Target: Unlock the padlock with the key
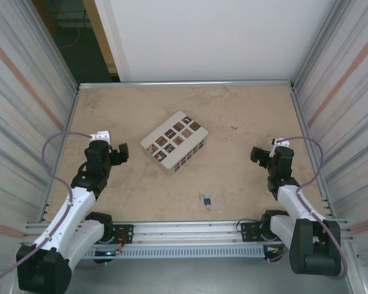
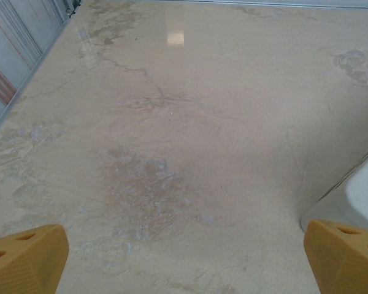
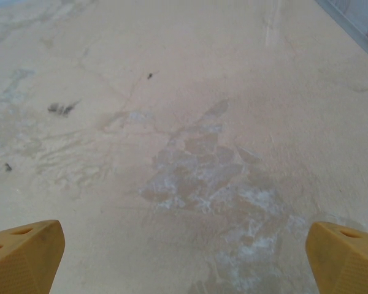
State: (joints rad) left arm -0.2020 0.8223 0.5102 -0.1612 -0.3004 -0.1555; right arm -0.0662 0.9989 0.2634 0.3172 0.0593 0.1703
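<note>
Currently L tool [image 1: 120, 153] & R tool [image 1: 258, 154] spread wide, empty; padlock [image 1: 206, 201] lies well apart from both.

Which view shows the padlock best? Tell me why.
Top external: the padlock lies small and blue on the table near the front edge. The wrist views look at tabletop elsewhere, the left one catching the white box corner.

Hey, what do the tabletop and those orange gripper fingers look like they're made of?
Tabletop: probably polished stone or marble-look laminate; beige veining and a glossy light reflection. Orange fingers: likely matte plastic; fine ribbed texture, moulded holes.
</note>
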